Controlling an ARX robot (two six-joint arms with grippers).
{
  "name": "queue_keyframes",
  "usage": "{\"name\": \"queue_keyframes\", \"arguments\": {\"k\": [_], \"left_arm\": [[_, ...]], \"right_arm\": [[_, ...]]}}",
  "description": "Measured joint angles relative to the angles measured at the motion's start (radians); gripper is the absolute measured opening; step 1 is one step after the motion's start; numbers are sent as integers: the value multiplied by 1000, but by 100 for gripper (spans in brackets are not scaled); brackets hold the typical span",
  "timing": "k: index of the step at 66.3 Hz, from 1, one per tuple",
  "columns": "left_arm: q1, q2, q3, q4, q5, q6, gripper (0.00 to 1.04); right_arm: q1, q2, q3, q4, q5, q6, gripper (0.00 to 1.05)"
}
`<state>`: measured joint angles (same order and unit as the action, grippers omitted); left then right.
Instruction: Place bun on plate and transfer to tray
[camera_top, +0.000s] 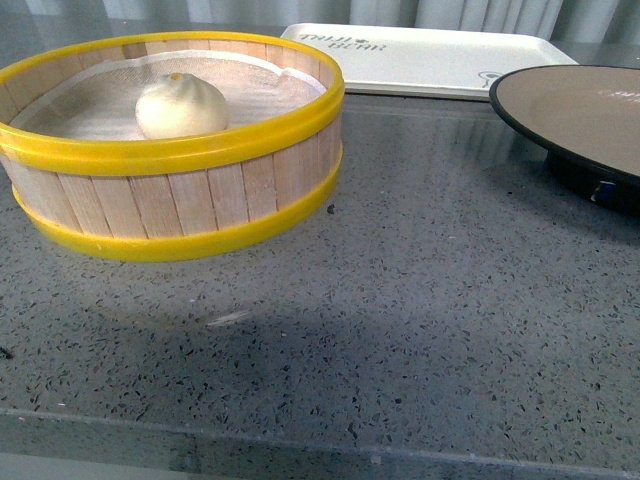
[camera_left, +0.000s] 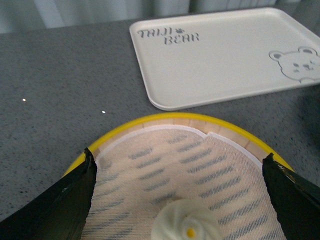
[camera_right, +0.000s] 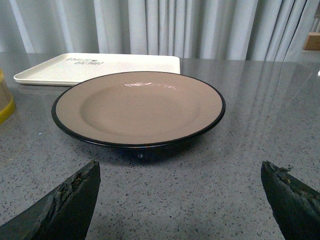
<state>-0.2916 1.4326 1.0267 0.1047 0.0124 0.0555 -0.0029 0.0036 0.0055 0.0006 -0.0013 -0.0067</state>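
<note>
Bun (camera_top: 180, 105): we find it inside the wooden steamer basket (camera_top: 200, 195). It rests on the white cloth liner (camera_left: 165, 165), pleated top and orange dot upward.
Steamer basket: yellow-rimmed, toward the left side of the grey speckled counter (camera_top: 400, 330).
Tray (camera_top: 420, 60): cream-white, lettered "TAIJI BEAR" with a bear drawing. It lies toward the counter's far edge, beyond the basket and the plate.
Plate (camera_top: 580, 110): tan-brown with a black rim, toward the counter's right side. We cannot tell whether it touches the tray.
Left pincer (camera_left: 179, 155): spread wide over the basket, its dark fingers (camera_left: 75, 195) still away from the bun.
Right pincer (camera_right: 180, 163): spread wide, low over the counter, facing the plate and apart from it.
</note>
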Motion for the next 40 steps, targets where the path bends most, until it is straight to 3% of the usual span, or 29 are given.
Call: {"name": "queue_keyframes", "arguments": {"k": [40], "left_arm": [[11, 52, -2, -116, -8, 131, 98]], "right_arm": [[0, 0, 0, 0, 0, 0, 96]]}}
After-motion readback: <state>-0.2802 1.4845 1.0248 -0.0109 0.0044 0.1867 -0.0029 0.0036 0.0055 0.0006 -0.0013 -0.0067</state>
